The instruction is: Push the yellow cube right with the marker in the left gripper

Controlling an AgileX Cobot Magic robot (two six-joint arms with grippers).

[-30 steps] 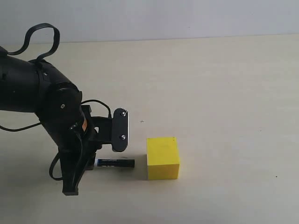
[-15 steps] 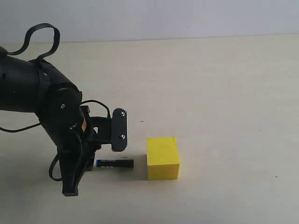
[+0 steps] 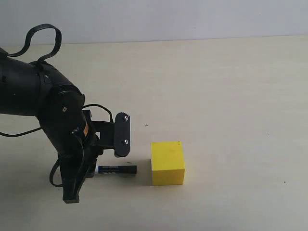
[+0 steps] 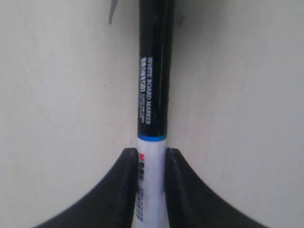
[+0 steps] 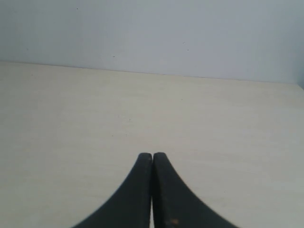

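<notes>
The yellow cube (image 3: 167, 162) rests on the table in the exterior view, front of centre. Left of it, the marker (image 3: 117, 169) lies level just above the table, its black end pointing at the cube's left face with a small gap between them. My left gripper (image 3: 98, 166) is shut on the marker's white barrel. In the left wrist view the marker (image 4: 153, 85) runs straight out from the left gripper (image 4: 151, 154), pinched between both fingers; the cube is out of that view. My right gripper (image 5: 152, 156) is shut with nothing in it and faces bare table.
The pale beige table (image 3: 226, 96) stretches right of the cube and behind it to a light wall (image 3: 168, 19). The black left arm (image 3: 38, 96) with looped cables fills the left side of the exterior view.
The left gripper and the marker have drifted slightly left and down, so the gap to the cube has grown a little. The cube has not moved.
</notes>
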